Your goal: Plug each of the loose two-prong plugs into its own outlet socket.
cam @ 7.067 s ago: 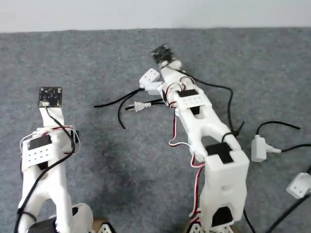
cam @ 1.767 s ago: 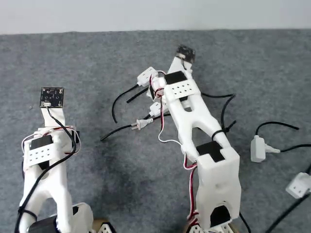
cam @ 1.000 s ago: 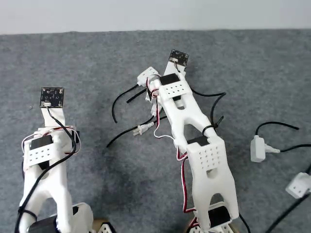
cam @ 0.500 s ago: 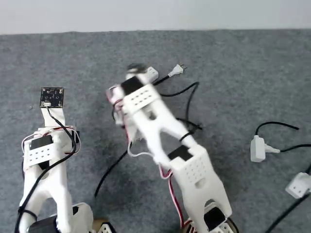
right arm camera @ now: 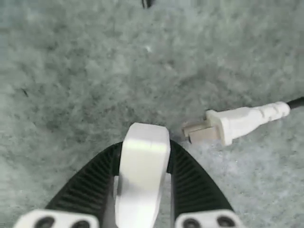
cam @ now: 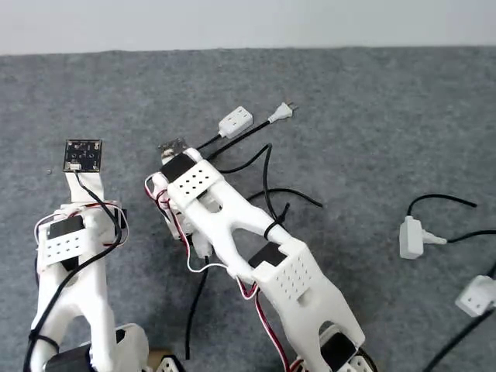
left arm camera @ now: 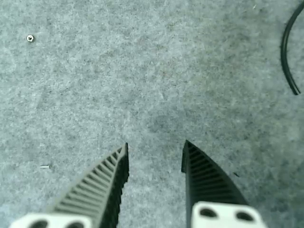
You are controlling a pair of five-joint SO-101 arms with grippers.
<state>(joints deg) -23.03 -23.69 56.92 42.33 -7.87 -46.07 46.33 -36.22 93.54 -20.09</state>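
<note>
In the right wrist view my right gripper [right arm camera: 144, 147] is shut on a white outlet socket [right arm camera: 141, 175], held just above the grey carpet. A white two-prong plug [right arm camera: 237, 122] lies on the carpet close beside it, prongs turned toward the socket and not touching it. In the high view the right arm [cam: 232, 225] stretches across the middle toward the left arm [cam: 66, 256]. My left gripper [left arm camera: 156, 145] hangs open over bare carpet. Farther back lie another white socket [cam: 236, 121] and a loose plug [cam: 280, 113].
Black cables [cam: 267, 182] loop across the carpet beside the right arm, and one [left arm camera: 289, 61] curves near the left gripper. Two more white sockets [cam: 411, 236] [cam: 477, 294] lie at the right edge. A small screw [left arm camera: 30, 38] rests on the carpet.
The right arm has swung left and back toward the near side, carrying the white socket and trailing its cable. A socket and plug stayed behind at the back. The left arm has not moved.
</note>
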